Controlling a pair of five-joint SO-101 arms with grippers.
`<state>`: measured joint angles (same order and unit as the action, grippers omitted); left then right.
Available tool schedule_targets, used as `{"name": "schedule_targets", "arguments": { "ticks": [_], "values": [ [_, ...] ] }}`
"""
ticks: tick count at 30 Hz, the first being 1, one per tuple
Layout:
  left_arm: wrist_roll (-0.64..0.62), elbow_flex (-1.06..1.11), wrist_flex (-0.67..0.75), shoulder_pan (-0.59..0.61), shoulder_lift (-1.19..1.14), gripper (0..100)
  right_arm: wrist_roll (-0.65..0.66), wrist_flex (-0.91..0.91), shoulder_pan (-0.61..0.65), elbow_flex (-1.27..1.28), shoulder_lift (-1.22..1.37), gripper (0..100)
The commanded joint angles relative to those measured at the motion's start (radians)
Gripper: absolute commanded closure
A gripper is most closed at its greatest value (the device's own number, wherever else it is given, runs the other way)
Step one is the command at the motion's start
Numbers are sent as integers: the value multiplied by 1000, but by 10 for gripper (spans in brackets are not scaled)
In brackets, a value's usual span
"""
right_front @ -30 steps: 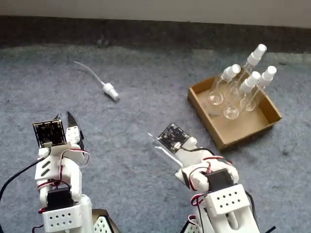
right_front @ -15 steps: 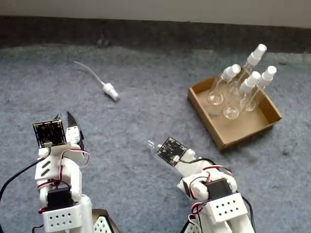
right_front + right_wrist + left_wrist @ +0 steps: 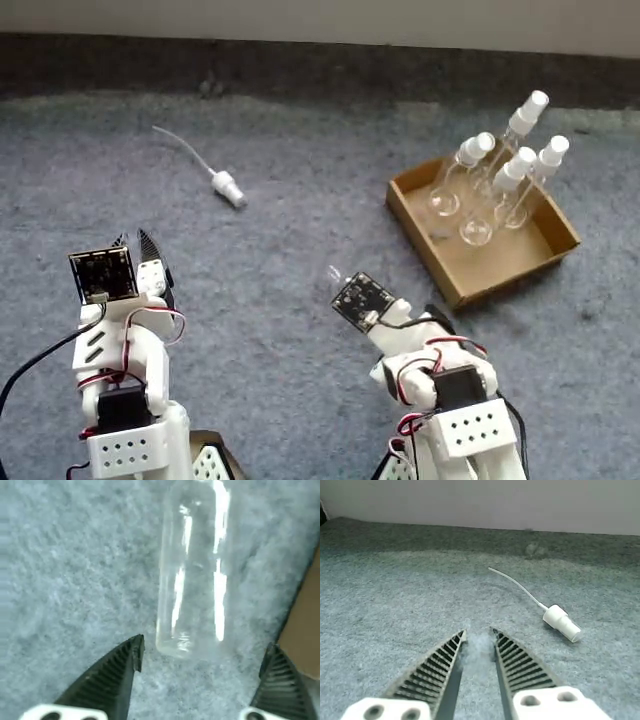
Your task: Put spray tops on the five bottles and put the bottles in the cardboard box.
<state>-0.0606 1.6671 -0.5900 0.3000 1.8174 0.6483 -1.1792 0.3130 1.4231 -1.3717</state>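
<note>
Grey fuzzy carpet (image 3: 300, 140) all over, with a dark strip (image 3: 320, 62) and a pale wall (image 3: 300, 15) at the back.

Flat on that carpet, a clear bottle (image 3: 192, 570), lying on its side with the round base toward the right gripper (image 3: 205, 647). Jaws of that gripper spread wide, far wider than the bottle. Base of the bottle right at the mouth of the jaws, about level with the two black tips, nearer to one tip than to the other. Not squeezed; hard to tell whether the near tip touches the glass. In the high view, just the neck end of the bottle poking out past the little black board (image 3: 362, 300) on the right arm, pointing away from the arm.

Near the bottle, the cardboard box (image 3: 505, 258), brown and low. Inside the box, four bottles (image 3: 497, 195) with white spray tops on, leaning together toward the far side.

Over on the other side, the left gripper (image 3: 477, 631), well above the carpet, jaws a little bit apart with carpet fuzz showing between them. Out beyond its tips and a bit to one side, one loose spray top (image 3: 561, 622), white, lying flat, with its long thin tube curving away. Well apart from the clear bottle and from the box.
</note>
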Motion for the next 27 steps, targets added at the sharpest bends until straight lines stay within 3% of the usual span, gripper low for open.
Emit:
{"name": "schedule_targets", "arguments": {
  "ticks": [1,7,16,19,24,27],
  "values": [
    [11,-1,20,-18,13,957,8,-8,-50,-133,-10,687],
    [11,-2,17,-18,13,955,-161,1,-36,-271,-4,687],
    [12,-1,12,-19,13,955,-339,51,131,-372,-1,688],
    [71,-4,12,-33,13,955,-370,134,171,-367,-1,688],
    [221,-44,11,-162,13,955,-417,222,185,-285,-1,688],
    [295,-113,-54,-189,12,957,-422,266,185,-249,-1,689]
  ]
}}
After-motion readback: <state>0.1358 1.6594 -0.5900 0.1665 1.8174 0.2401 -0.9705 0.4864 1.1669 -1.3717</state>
